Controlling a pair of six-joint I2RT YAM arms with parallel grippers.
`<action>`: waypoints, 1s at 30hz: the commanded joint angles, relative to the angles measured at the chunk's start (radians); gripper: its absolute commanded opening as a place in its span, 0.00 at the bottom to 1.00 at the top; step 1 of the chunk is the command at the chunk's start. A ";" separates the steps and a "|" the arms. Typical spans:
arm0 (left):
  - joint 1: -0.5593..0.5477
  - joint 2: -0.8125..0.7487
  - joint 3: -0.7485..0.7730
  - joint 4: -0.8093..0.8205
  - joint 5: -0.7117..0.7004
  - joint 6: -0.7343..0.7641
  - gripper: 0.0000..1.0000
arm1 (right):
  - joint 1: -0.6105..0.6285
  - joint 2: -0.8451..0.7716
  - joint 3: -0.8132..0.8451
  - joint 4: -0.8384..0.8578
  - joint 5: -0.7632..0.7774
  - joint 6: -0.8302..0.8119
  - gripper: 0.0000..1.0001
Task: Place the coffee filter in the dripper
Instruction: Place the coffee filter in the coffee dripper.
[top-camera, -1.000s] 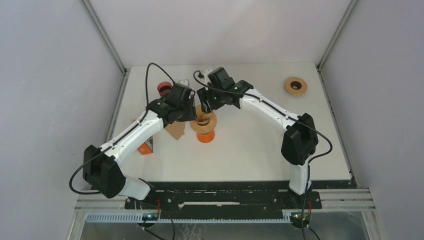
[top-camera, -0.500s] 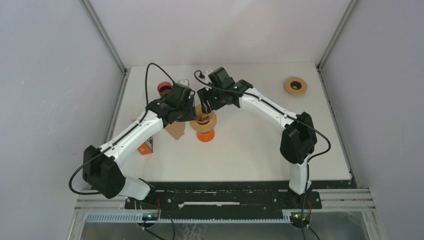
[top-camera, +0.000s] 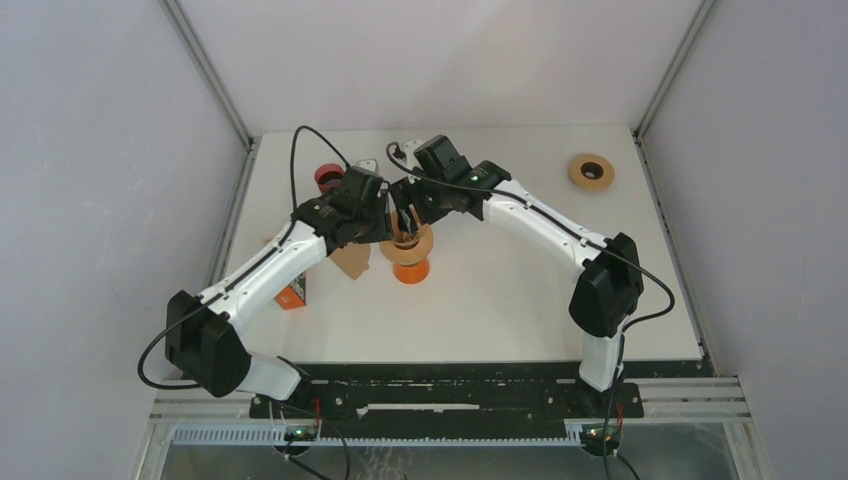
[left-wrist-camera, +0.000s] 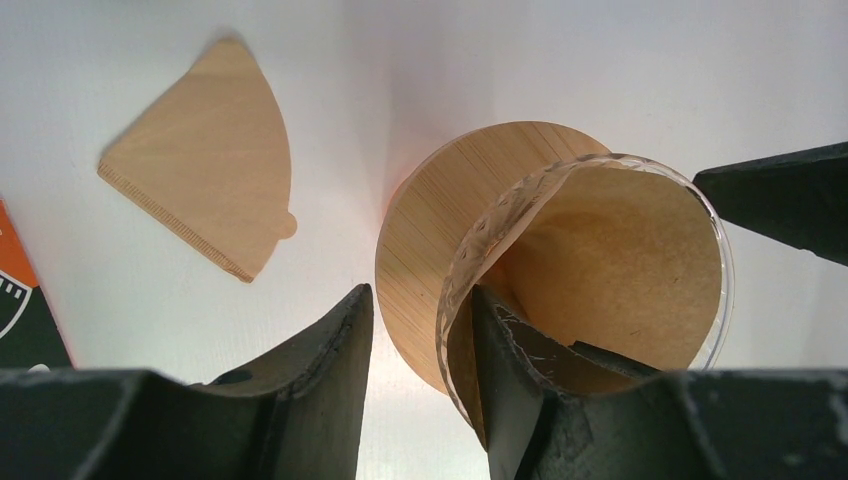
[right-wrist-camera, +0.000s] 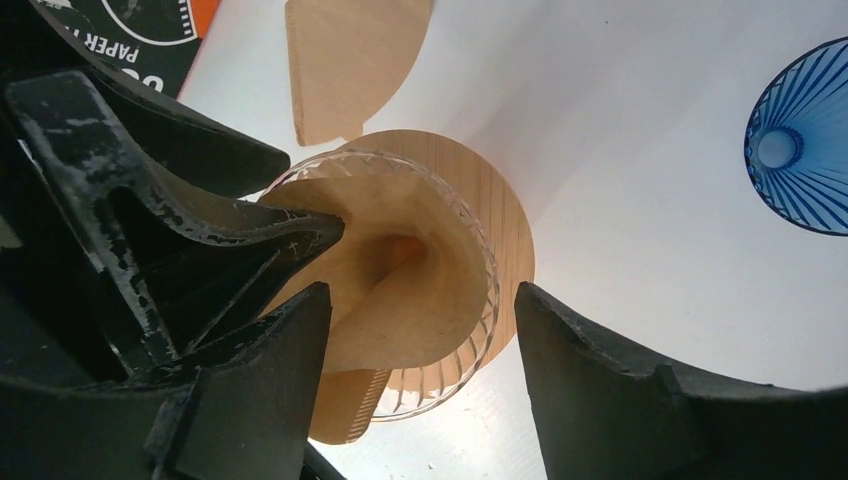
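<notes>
The dripper (top-camera: 405, 245), a clear ribbed glass cone on a round wooden collar (left-wrist-camera: 440, 190) over an orange foot, stands on the white bench (top-camera: 500, 290), and both arms reach in over it from either side. The coffee filter (left-wrist-camera: 620, 260) sits inside the dripper's cone, its brown paper lying against the glass wall. It is creased rather than smooth, and a seamed edge pokes out past the dripper's rim on the side nearest the right wrist camera. The left gripper (left-wrist-camera: 420, 300) is at the dripper's rim with its jaws parted. One finger (right-wrist-camera: 300, 235) reaches down inside the cone against the paper, and the other stays outside the glass with a strip of the wooden collar showing between them, so it is released rather than pinching the rim. The right gripper (right-wrist-camera: 422, 300) hangs above the dripper, spread wide and grasping nothing, with one finger inside the cone and the other outside the glass. A second, flat filter (left-wrist-camera: 215, 160) lies on the bench just beside the dripper, on the left arm's side. Beyond it, farther from the dripper, lies an orange and black packet (top-camera: 291, 295). A blue ribbed glass piece (right-wrist-camera: 800, 150) shows near the dripper at the edge of the right wrist view. A wooden ring (top-camera: 590, 171) lies well apart from the dripper, toward the far right corner of the bench.
</notes>
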 joint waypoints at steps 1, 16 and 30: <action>0.003 -0.033 -0.014 -0.008 -0.018 0.028 0.46 | 0.009 -0.041 -0.004 -0.020 0.031 -0.011 0.76; 0.003 -0.043 0.002 -0.050 -0.057 0.050 0.46 | -0.009 -0.069 -0.054 -0.038 0.136 -0.033 0.76; 0.005 -0.054 -0.004 -0.056 -0.076 0.064 0.46 | -0.001 -0.057 -0.076 -0.019 0.142 -0.053 0.76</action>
